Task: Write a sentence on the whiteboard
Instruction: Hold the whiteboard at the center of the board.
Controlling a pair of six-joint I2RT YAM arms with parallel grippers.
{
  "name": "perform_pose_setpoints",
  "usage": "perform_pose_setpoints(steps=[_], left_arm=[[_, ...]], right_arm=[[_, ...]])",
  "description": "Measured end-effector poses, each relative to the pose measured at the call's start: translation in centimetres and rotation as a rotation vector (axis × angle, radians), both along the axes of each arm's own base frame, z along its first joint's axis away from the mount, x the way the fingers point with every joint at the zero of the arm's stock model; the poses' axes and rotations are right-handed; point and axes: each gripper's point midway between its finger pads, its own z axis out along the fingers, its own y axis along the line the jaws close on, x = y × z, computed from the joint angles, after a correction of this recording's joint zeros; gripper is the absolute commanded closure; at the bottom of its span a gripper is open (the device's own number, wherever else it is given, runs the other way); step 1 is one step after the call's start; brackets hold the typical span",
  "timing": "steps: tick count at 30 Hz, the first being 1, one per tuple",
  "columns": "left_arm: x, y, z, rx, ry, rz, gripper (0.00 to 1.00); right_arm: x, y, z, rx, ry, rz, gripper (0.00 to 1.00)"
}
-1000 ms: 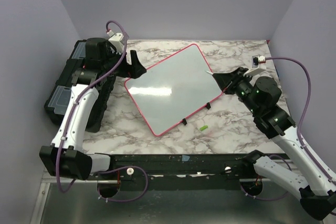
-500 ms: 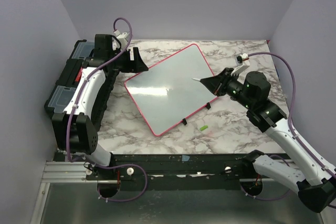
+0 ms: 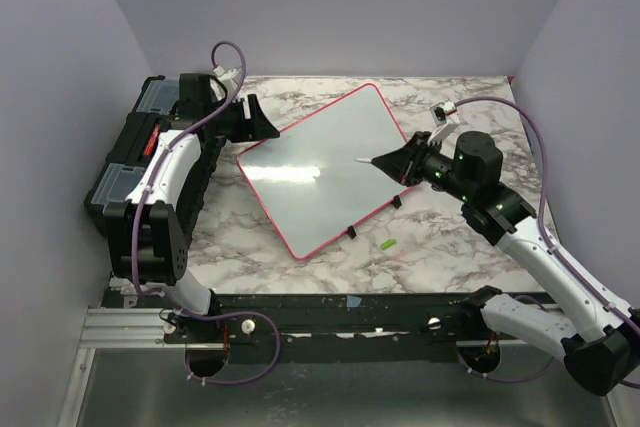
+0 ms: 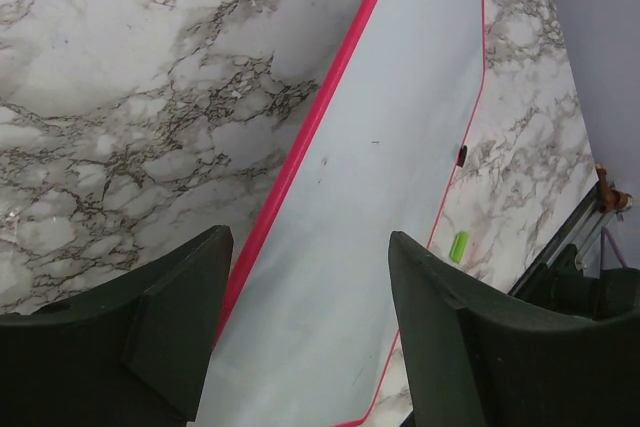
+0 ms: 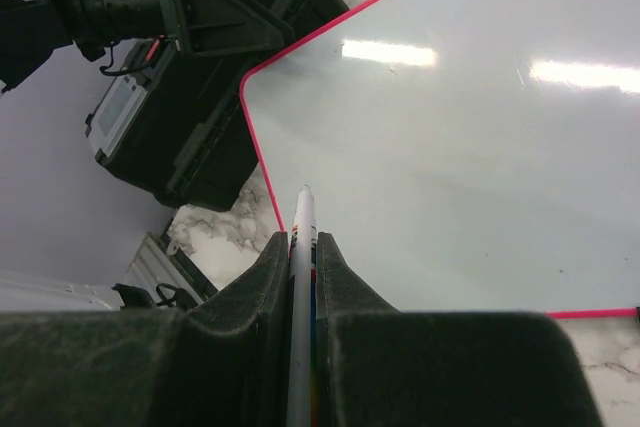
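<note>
While the whiteboard [image 3: 320,162] lies askew on the counter [image 3: 450,237], just beside the left end effector [image 3: 262,125], the right end effector [image 3: 392,160] reaches over its edge. Left wrist: fingers [image 4: 175,327] apart, released, red rim ahead. Right wrist: clenched on a marker [image 5: 303,217], board beyond its tip.

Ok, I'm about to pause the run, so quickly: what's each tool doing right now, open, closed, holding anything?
Left tool: open, holding nothing.
Right tool: closed on a marker.
</note>
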Motion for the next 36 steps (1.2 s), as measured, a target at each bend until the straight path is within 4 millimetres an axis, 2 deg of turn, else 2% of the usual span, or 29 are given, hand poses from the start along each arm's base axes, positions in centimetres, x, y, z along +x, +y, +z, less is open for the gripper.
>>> perform_pose_setpoints(steps=[10, 19, 26, 32, 36], left_arm=[[0.5, -0.4, -1.9, -0.046, 0.042, -0.010, 0.42], [0.9, -1.1, -3.2, -0.109, 0.027, -0.015, 0.52], [0.9, -1.3, -3.4, -0.127, 0.019, -0.025, 0.56], [1.1, -1.4, -3.6, -0.131, 0.004, -0.031, 0.69], [1.1, -1.6, -3.8, -0.148, 0.000, -0.050, 0.73]], right_arm=[[-0.5, 1.1, -0.7, 0.001, 0.027, 0.071, 0.99], [-1.1, 1.8, -0.5, 0.017, 0.022, 0.133, 0.99], [-1.2, 2.6, -1.0, 0.016, 0.030, 0.177, 0.99], [-1.2, 3.2, -1.8, 0.006, 0.049, 0.214, 0.99], [-1.3, 3.6, -2.2, 0.001, 0.047, 0.251, 0.99]])
